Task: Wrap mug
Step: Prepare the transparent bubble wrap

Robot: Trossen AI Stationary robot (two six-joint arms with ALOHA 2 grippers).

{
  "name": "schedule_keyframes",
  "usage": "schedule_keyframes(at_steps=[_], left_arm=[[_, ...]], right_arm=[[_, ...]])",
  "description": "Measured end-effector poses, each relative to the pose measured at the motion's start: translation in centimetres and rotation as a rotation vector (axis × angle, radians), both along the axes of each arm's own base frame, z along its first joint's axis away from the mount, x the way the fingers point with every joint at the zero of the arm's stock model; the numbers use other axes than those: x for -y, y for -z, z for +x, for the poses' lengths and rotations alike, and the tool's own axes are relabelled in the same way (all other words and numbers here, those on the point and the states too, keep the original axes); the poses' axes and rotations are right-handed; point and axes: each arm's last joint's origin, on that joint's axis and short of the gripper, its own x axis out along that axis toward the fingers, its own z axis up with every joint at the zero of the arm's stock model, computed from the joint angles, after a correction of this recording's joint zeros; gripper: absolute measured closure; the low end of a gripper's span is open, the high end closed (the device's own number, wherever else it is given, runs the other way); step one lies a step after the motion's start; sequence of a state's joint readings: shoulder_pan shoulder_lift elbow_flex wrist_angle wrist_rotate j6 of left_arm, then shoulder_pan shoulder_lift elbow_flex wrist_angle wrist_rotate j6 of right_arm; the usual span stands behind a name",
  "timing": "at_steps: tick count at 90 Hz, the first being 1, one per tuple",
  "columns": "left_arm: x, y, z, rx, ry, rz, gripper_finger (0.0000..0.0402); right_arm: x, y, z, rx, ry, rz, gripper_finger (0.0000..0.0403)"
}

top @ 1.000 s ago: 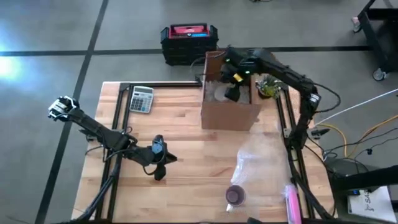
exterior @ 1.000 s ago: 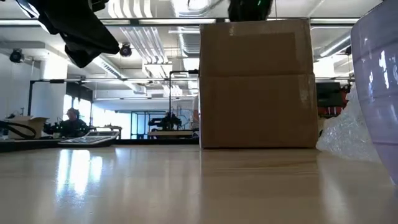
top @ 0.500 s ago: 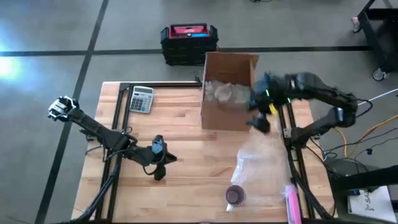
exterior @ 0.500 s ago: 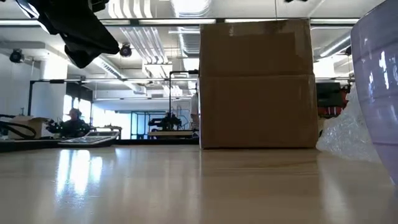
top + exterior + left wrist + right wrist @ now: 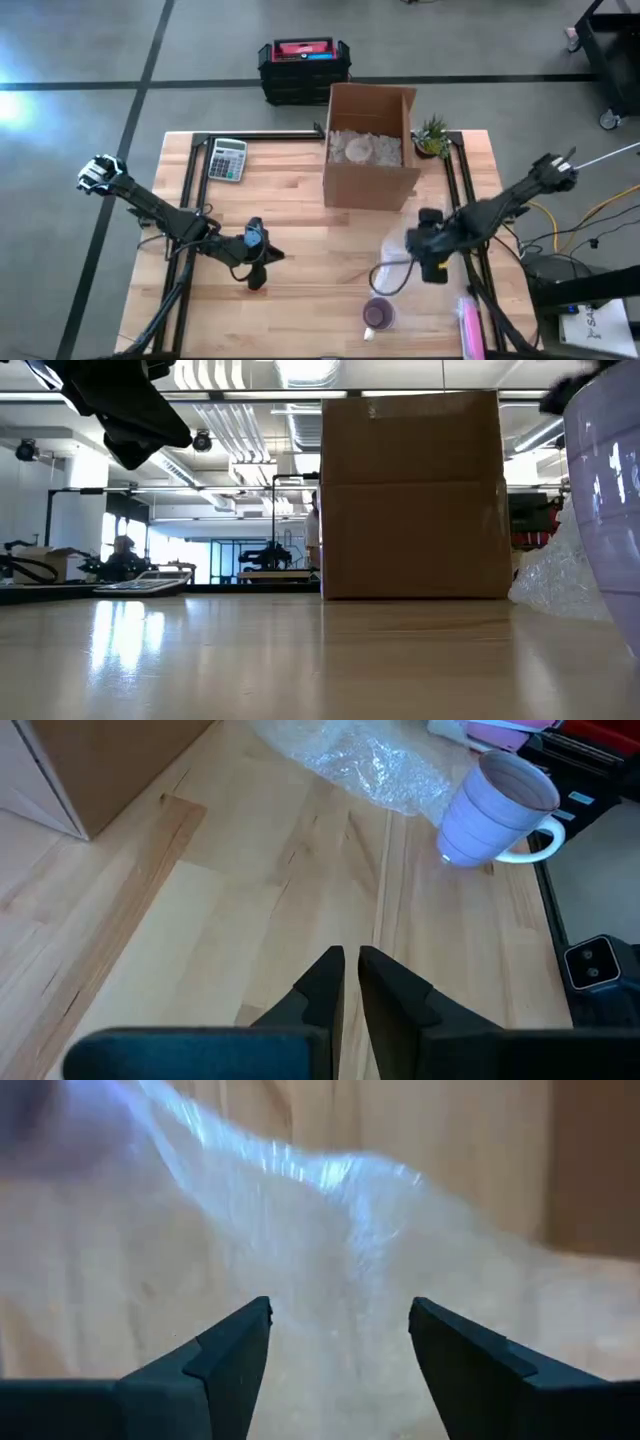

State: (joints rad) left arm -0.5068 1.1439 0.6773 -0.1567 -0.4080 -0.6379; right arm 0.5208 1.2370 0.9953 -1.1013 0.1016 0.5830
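Purple mug (image 5: 378, 315) upright near table's (image 5: 300, 210) front edge, beside bubble wrap (image 5: 400, 265). Right gripper (image 5: 432, 262) spread wide just above wrap. Brown box (image 5: 370, 150) farther back. Left gripper (image 5: 256, 268) pressed nearly together, well apart from mug.

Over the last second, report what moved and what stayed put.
The right gripper swung out of the cardboard box and back toward the table's near edge; it is now over the bubble wrap, fingers open, holding nothing. The left gripper, mug and calculator stayed as they were.
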Motion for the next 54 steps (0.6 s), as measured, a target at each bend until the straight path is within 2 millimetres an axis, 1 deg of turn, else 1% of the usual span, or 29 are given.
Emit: schedule_keyframes(at_steps=[14,25,30,39,49,54], left_arm=[[0.0,0.0,0.0,0.003,0.0,-0.002,0.038],[0.0,-0.1,0.0,0.007,0.0,-0.004,0.038],[0.0,-0.1,0.0,0.007,-0.001,-0.003,0.038],[0.0,-0.1,0.1,0.016,-0.016,0.004,0.038],[0.0,-0.2,0.1,0.023,-0.023,0.006,0.038],[0.0,-0.2,0.1,0.024,-0.023,0.005,0.038]], right_arm=[[0.0,4.5,0.0,-0.054,-0.013,-0.036,0.0204],[0.0,7.0,0.8,-0.07,-0.066,-0.056,0.0218],[0.0,7.8,1.5,-0.077,-0.082,-0.066,0.0232],[0.2,9.1,2.7,-0.104,-0.122,-0.08,0.0283],[0.9,9.8,4.7,-0.105,-0.168,-0.089,0.0373],[1.4,9.7,5.9,-0.092,-0.19,-0.091,0.0391]])
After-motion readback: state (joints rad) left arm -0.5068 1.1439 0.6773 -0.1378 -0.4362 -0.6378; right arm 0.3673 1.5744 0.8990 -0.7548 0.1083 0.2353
